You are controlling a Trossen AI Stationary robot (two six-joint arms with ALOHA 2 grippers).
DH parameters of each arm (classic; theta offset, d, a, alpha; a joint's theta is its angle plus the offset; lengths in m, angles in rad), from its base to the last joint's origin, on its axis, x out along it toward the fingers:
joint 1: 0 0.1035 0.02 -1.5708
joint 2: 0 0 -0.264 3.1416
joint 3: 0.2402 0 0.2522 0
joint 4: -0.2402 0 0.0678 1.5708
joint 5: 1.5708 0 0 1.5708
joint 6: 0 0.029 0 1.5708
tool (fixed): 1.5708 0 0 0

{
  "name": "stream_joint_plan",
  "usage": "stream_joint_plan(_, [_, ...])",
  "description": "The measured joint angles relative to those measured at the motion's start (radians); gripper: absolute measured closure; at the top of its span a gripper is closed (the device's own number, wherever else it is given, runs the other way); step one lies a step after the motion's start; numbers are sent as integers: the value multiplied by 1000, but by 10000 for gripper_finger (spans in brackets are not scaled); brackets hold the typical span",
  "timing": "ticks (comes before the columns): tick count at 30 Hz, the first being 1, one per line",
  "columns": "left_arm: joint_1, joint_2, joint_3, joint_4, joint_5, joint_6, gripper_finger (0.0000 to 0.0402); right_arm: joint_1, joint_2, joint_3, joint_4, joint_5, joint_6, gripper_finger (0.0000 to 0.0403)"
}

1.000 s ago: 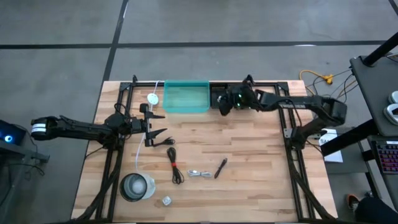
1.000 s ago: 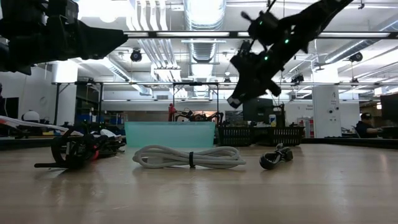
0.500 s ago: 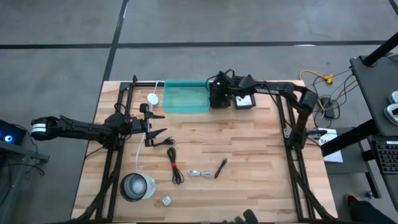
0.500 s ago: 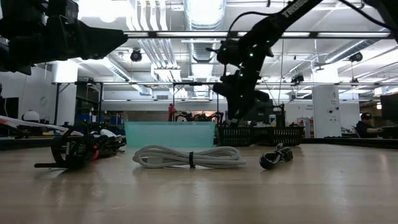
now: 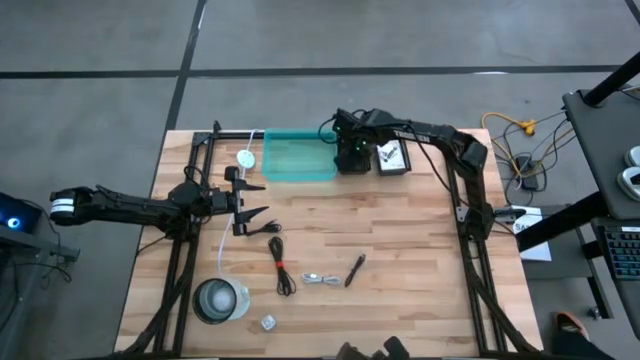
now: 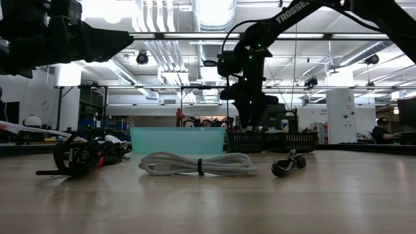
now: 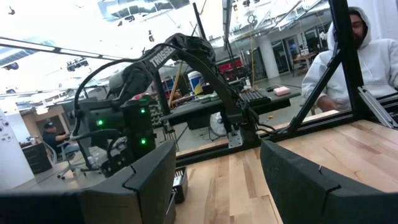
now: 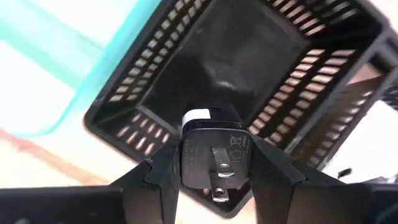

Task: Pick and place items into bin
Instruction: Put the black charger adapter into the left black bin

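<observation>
My right gripper (image 8: 214,171) is shut on a small black plug adapter (image 8: 214,155). It hangs over a black slotted basket (image 8: 249,68) beside the teal bin (image 5: 298,157) at the table's far edge, also in the high view (image 5: 349,152) and low view (image 6: 250,114). My left gripper (image 7: 217,180) is open and waits over the table's left side (image 5: 252,203). A black cable with a red tie (image 5: 281,266), a silvery cable (image 5: 320,279), a short bundled black cable (image 5: 355,270) and a small clear piece (image 5: 268,322) lie flat on the wood. My right gripper pinches the black adapter's body (image 8: 199,134) between its two fingers (image 8: 155,171), one on each side. The fingers come from above, pointing down. The adapter is lifted clear above the black basket, and its face with the two metal prongs (image 8: 217,158) is turned toward the wrist camera.
A white packet (image 5: 392,157) lies in a second black basket to the right of the first. A round clear container (image 5: 220,300) stands near the table's near-left corner. A long white cord with a round disc (image 5: 245,158) runs along the left of the teal bin.
My right arm has swung in along the table's far edge. Its gripper has tipped from a slant to pointing straight down and has shifted a little toward the teal bin, coming lower over the black basket.
</observation>
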State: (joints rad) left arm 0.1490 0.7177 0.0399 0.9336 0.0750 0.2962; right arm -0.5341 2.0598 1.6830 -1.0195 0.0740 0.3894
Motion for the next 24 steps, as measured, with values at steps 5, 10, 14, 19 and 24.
stream_joint_plan(5, [0, 0, 0, 0, 0, 0, 183, 0, 19, 40, -56, -6, 1, 266])
stream_joint_plan(10, [0, 0, 0, 0, 0, 0, 183, -2, 12, 41, -74, 5, 3, 266])
stream_joint_plan(14, [0, 0, 0, 0, 0, 0, 183, -1, 10, 41, -74, 4, 2, 266])
stream_joint_plan(19, [0, 0, 0, -1, 0, 0, 183, -4, 11, 41, -73, 5, -22, 255])
stream_joint_plan(24, [0, 0, 0, 0, 0, 0, 183, -3, 11, 41, -73, 5, -51, 208])
